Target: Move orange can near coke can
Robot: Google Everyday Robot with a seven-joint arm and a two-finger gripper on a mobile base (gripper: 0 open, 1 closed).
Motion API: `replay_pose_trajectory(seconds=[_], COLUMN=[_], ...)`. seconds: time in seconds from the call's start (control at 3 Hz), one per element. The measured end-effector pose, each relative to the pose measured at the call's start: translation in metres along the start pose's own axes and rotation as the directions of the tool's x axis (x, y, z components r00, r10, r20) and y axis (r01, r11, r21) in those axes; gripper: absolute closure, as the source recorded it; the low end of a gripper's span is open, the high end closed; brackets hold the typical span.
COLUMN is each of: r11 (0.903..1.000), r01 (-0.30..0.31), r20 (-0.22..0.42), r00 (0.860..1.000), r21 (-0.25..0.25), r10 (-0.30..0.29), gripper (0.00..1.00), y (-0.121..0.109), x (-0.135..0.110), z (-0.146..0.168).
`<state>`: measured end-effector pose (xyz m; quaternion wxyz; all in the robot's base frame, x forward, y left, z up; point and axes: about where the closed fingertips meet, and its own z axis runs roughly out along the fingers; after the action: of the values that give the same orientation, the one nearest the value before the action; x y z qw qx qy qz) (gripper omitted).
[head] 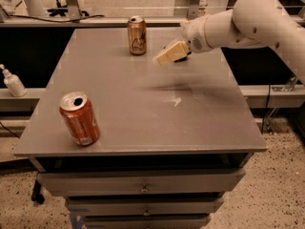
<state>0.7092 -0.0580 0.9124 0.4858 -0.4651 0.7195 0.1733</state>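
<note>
While the coke can (79,119) is sitting well apart, the gripper (171,53) is hovering beside the orange can (137,35) — its grip unreadable.

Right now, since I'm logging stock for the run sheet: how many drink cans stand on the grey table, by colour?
Golden amber-orange: 1, the orange can, near the far edge.
Copper-red: 1, the coke can, at the near left corner.
Total: 2 cans on the table.
The pincer hovers just right of the orange can, touching neither can.
</note>
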Motion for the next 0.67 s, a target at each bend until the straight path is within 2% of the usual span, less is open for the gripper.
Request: replay_pose_trajectory(seconds=[0.67], r11=[0.9980], r01=[-0.059], r20=[0.130], r00=[0.990], r21=[0.023], r10=[0.055], gripper=[0.00], y=[-0.032], x=[-0.027], z=[0.069])
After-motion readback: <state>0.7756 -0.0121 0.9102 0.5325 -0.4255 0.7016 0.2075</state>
